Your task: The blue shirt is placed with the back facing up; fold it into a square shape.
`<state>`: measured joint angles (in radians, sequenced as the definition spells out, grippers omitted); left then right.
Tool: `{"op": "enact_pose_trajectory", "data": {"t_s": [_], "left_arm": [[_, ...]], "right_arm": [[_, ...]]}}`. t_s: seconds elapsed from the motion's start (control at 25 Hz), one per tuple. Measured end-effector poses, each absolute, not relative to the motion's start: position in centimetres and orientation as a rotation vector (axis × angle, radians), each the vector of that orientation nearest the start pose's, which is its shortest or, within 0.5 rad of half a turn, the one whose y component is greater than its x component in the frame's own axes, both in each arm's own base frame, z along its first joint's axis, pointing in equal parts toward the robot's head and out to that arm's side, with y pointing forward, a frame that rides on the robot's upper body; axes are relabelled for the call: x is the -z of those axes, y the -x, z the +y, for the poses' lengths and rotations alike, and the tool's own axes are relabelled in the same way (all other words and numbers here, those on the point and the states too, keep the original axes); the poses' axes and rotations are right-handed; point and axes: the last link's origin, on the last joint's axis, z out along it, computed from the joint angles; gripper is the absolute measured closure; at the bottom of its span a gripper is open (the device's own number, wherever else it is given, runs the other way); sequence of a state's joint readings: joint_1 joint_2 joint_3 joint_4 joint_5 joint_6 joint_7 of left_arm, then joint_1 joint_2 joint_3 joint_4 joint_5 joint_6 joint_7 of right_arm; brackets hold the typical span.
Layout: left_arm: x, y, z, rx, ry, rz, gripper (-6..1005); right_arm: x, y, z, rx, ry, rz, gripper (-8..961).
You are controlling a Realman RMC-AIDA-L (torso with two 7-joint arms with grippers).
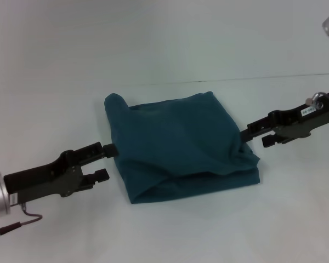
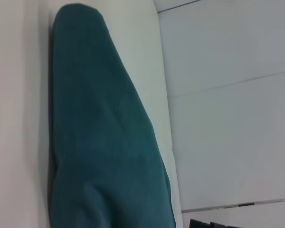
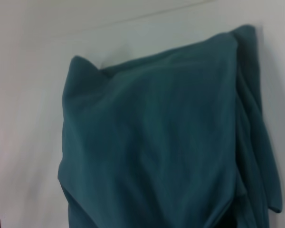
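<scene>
Lying folded on the white surface, the blue shirt is sitting between the spread left hand and spread right hand.

Left arm comes in low from the near left, silver wrist at the frame edge, black forearm angled up toward centre. Left gripper: jaws spread, upper finger tip reaching furthest inward, lower finger shorter and clear below it. Right arm enters from the far right, wrist with a label and a metal ring, angled down toward centre. Right gripper: jaws parted too, upper finger leading, lower one hanging just behind it.
</scene>
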<state>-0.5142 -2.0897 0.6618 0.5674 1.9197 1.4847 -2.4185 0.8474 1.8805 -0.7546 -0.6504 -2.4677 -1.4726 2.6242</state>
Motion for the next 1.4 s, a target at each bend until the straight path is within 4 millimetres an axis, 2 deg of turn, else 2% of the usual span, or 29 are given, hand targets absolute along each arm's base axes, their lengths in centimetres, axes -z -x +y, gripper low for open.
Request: {"op": "enact_pose_trajectory", "data": {"t_s": [0.76,1.2,1.32,1.4], "left_arm": [[0.7,27.5,33.3,-1.045,-2.065,2.165,96],[0.7,27.6,33.4,-1.057,-2.070,2.167,95],[0.7,27.6,33.4,-1.058,-2.070,2.166,95],[0.7,27.6,33.4,-1.058,-2.071,2.165,95]], "right_arm": [[-1.1,-24.5,41.9,-0.088,2.188,1.759,235],[-0.5,-24.1,42.1,-0.075,2.189,1.757,447],[-0.7,-24.2,42.0,-0.065,2.184,1.772,455],[-1.0,-24.3,41.9,-0.062,2.178,1.783,508]]}}
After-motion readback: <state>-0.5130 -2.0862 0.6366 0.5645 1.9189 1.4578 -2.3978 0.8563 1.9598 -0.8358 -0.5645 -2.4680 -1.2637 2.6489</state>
